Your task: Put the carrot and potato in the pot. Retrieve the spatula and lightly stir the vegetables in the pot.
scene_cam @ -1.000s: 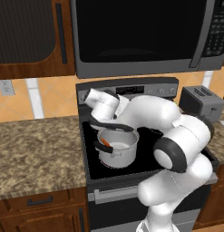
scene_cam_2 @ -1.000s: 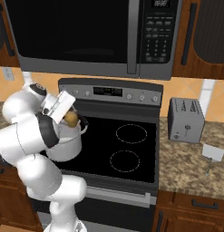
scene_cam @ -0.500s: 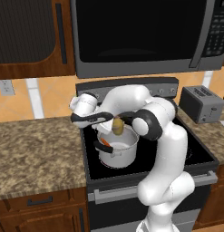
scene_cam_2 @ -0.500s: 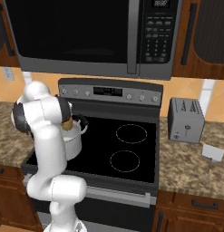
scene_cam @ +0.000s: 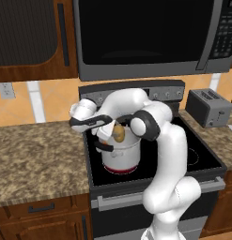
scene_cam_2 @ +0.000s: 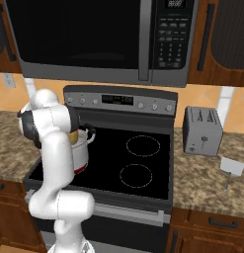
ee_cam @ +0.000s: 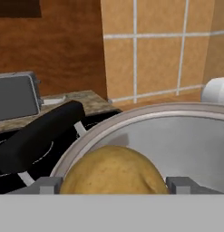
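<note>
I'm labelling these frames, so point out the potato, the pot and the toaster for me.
potato (ee_cam: 114, 171): hand view, middle of its tan skin.
pot (scene_cam: 121, 155): left base view, steel side wall.
toaster (scene_cam_2: 203, 131): right base view, front face.

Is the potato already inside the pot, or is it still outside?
Not inside yet. The potato sits between the jaws at the pot's rim, above its mouth; in the left base view it shows at rim height.

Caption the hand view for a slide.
End effector carrying the potato over the open pot on the stove.
</note>
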{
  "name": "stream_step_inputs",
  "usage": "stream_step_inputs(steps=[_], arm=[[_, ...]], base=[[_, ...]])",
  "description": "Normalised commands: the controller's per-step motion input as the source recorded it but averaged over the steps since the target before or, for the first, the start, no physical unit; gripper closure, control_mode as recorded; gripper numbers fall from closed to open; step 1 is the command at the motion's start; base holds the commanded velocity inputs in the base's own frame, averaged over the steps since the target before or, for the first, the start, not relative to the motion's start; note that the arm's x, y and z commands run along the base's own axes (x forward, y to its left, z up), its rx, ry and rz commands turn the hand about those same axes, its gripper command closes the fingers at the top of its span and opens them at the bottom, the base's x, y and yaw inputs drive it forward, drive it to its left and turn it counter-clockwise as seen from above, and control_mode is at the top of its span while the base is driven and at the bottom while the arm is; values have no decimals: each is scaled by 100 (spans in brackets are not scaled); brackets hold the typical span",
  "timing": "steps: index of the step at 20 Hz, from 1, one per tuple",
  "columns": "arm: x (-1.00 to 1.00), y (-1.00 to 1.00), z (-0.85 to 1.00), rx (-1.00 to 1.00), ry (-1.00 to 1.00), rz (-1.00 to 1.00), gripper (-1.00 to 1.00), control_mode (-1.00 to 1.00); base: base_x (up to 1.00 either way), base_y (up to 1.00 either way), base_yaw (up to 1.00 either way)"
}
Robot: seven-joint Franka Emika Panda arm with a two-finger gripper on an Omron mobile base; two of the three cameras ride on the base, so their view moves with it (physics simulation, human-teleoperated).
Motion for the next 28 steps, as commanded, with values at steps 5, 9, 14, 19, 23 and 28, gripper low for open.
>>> stream_step_inputs(steps=[5,9,14,19,23,28], arm=[[-29,0,0,0,0,0,-100,-100],[-24,0,16,0,-5,0,-100,-100],[-49,-10,55,0,-11,0,-100,-100],[-68,-39,73,8,-9,0,-100,-100],[-99,-58,40,21,-13,0,-100,-100],[-90,-89,7,30,-10,0,-100,-100]], base=[[0,0,0],[0,0,0],[0,0,0],[0,0,0],[0,0,0],[0,0,0]])
